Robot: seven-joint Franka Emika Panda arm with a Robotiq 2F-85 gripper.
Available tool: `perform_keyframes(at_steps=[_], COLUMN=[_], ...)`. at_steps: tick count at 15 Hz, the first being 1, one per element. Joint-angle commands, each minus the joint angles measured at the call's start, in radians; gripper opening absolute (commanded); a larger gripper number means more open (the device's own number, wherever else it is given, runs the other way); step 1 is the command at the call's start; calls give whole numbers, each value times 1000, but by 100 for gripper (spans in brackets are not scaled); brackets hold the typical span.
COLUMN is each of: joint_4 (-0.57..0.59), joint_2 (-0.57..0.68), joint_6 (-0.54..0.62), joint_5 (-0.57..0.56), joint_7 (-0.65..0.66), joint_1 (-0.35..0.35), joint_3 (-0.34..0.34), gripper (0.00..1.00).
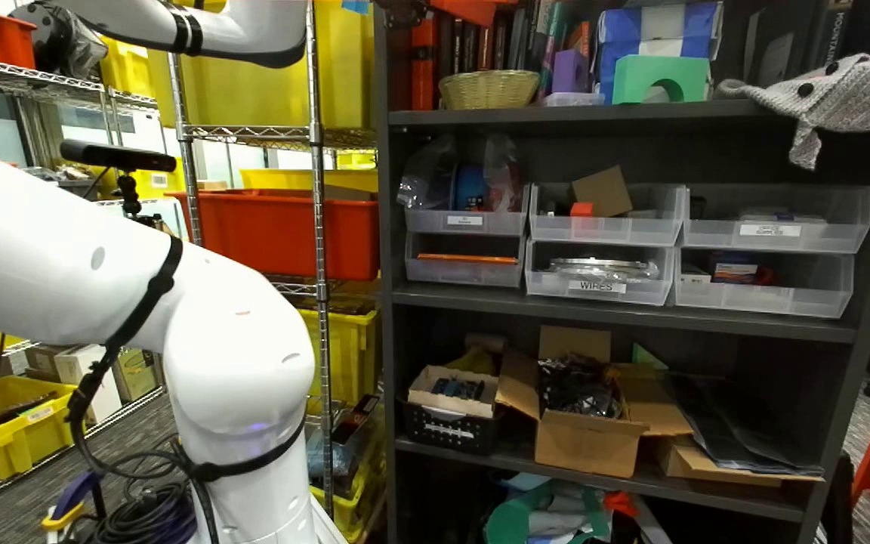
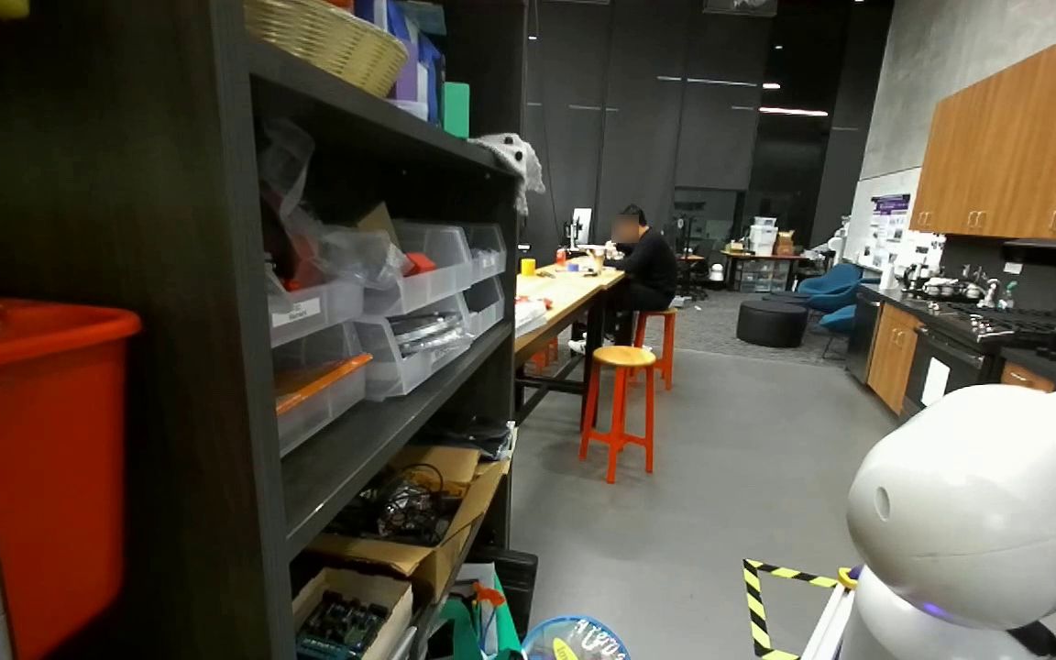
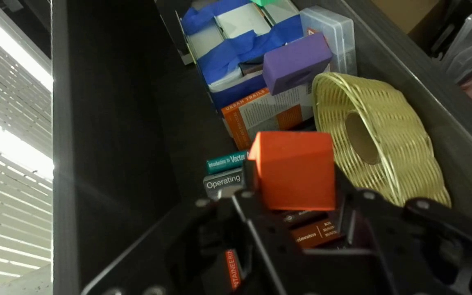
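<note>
Bright orange-red block [image 3: 296, 172], boxy and flat-faced

A boxy, bright orange block [image 3: 295, 170] is clamped in the pincer [image 3: 297, 179], before shelved books [image 3: 223, 180].

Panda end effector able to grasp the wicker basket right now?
Probably not: the end effector is closed on an orange-red block. The wicker basket itself looks mostly unobstructed in the wrist view.
</note>
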Motion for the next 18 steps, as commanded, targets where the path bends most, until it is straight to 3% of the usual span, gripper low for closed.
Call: perform_keyframes(at_steps=[1, 5, 9, 18], joint_4=[105, 163, 206, 333], joint_2=[70, 131, 198, 336], joint_6=[-98, -143, -202, -317], joint_5=[-55, -102, -86, -103], joint_7=[68, 104, 97, 137], joint_1=[-27, 0, 60, 117], joint_3=[45, 65, 60, 64], gripper=[15, 15, 15, 15])
